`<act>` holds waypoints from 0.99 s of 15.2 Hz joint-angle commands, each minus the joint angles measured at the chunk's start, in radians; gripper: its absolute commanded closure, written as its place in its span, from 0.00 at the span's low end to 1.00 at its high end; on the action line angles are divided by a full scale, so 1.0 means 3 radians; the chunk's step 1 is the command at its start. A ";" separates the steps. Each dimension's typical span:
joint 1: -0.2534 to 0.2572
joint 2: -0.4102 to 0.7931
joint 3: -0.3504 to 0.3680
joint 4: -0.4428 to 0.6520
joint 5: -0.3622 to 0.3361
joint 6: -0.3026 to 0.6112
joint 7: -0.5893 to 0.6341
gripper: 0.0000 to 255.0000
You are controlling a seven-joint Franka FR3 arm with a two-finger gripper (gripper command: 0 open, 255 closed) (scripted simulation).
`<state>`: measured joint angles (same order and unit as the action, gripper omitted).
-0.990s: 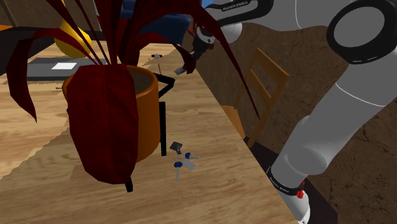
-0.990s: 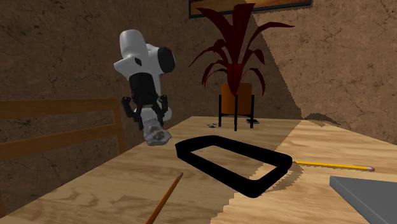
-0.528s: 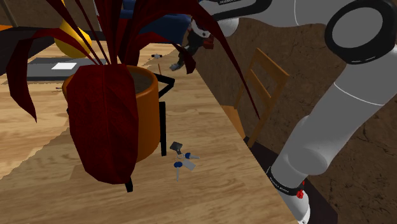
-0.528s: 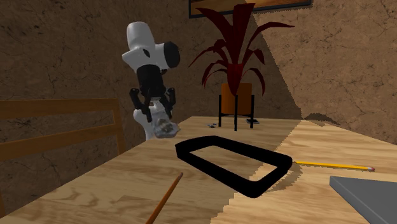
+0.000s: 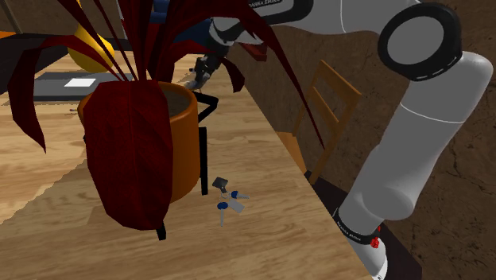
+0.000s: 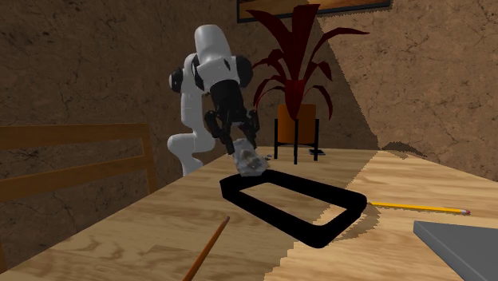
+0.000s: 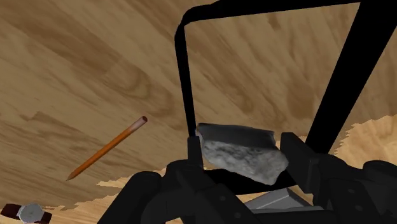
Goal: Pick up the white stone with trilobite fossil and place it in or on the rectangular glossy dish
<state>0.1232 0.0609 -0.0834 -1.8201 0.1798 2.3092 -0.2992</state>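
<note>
In the second exterior view, a brown pencil [image 6: 206, 249] lies at the near left of the wooden table [image 6: 136, 227]. Right of it, the gripper [image 6: 243, 153] is clamped on the grey-white stone [image 6: 252, 164], which hangs just above the far left corner of the black rectangular dish [image 6: 275, 215]. The pick-up looks done; lowering the stone and letting go remain.

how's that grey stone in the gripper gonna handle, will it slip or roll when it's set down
The stone looks rigid and rough, so it probably won't slip from the gripper clasping it. Its lumpy, irregular shape suggests it would rock and settle rather than roll once set in the black dish.
</note>
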 commanded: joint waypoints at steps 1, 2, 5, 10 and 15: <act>0.0067 0.0161 0.0053 0.0216 -0.0066 -0.0036 0.0168 1.00; 0.0102 0.0240 0.0075 0.0320 -0.0098 -0.0052 0.0244 1.00; 0.0204 0.0479 0.0125 0.0643 -0.0189 -0.0117 0.0452 1.00; 0.0206 0.0503 0.0129 0.0452 -0.0168 0.0097 0.0423 1.00; 0.0205 0.0544 0.0136 0.0284 -0.0143 0.0306 0.0392 1.00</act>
<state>0.1844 0.2196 -0.0431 -1.7248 0.1352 2.3854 -0.1797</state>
